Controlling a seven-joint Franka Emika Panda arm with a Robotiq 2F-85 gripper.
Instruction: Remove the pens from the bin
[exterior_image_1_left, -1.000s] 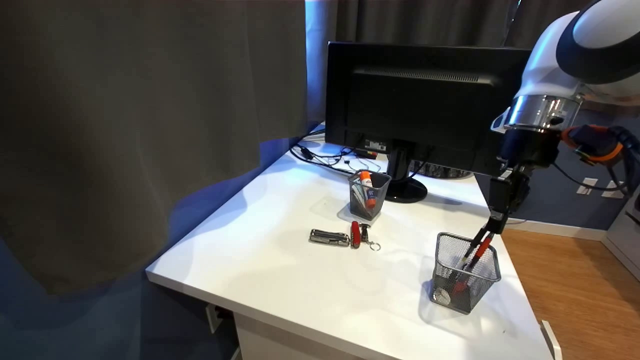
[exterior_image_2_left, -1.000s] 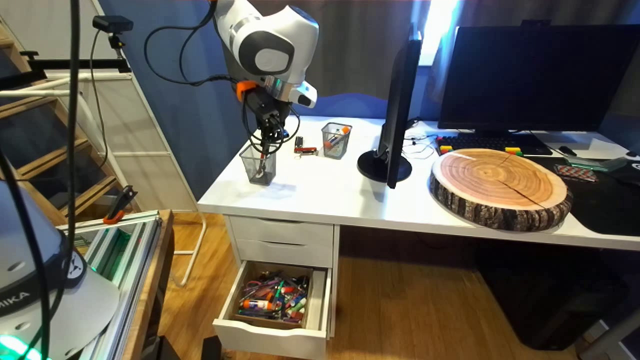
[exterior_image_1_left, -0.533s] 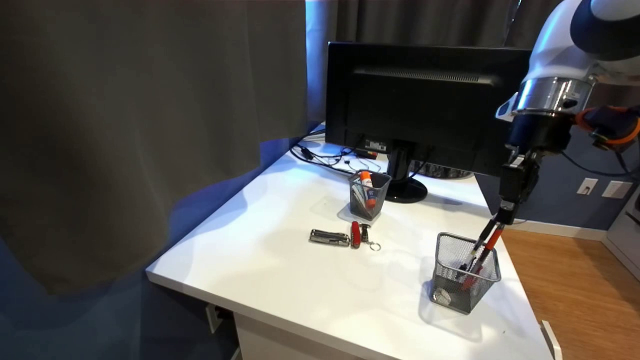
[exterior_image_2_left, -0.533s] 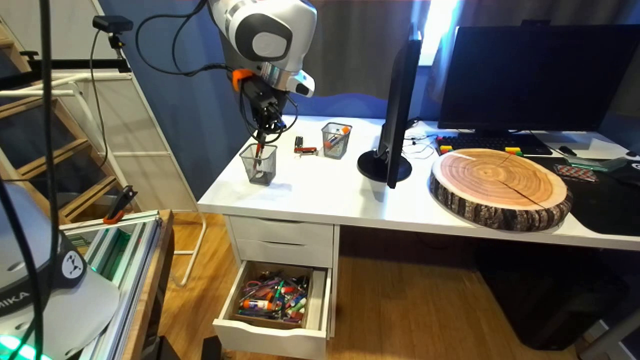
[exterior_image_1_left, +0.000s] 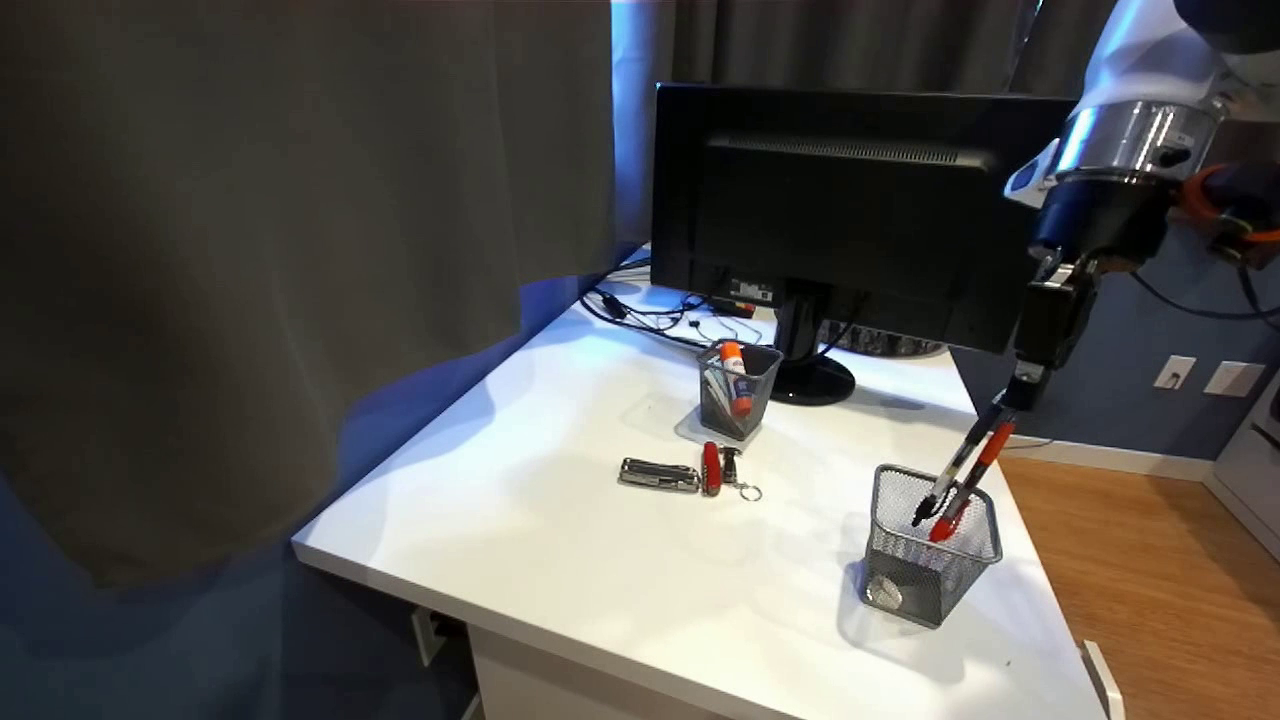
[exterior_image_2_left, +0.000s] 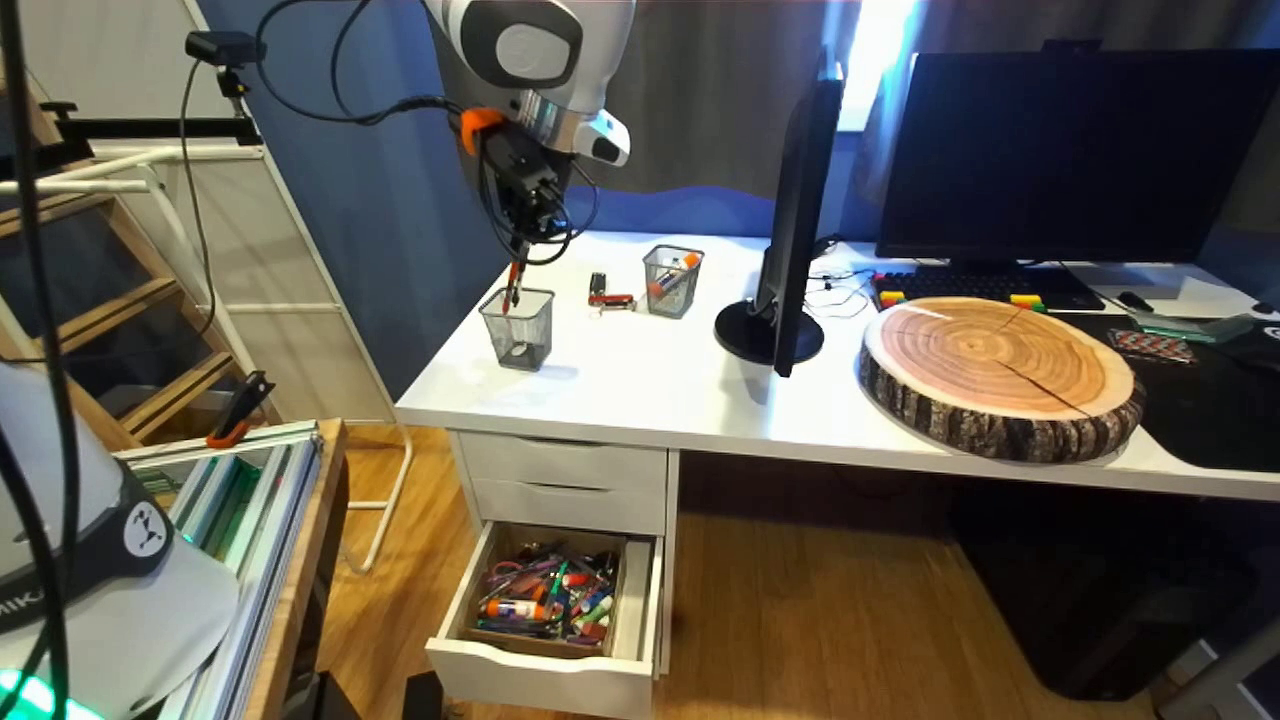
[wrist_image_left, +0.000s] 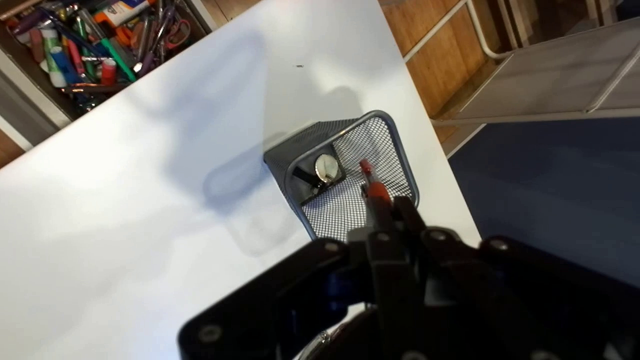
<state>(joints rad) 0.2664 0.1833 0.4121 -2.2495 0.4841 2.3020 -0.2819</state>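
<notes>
The grey mesh bin stands at the desk's corner; it also shows in the other exterior view and the wrist view. My gripper is above the bin, shut on two pens: a red-orange pen and a black-and-clear pen. Both hang tilted, lower ends around rim height; I cannot tell whether they are still inside. In the wrist view the gripper holds the red-orange pen; the darker pen is mostly hidden. A round pale object and a black piece lie in the bin's bottom.
A second mesh holder with an orange-capped glue stick stands near a monitor. A grey multitool and a red pocketknife lie on the desk. An open drawer below holds many pens.
My gripper has risen and shifted slightly, lifting both pens upward from deep in the bin to about rim height. The bin and the things on the desk have not moved.
</notes>
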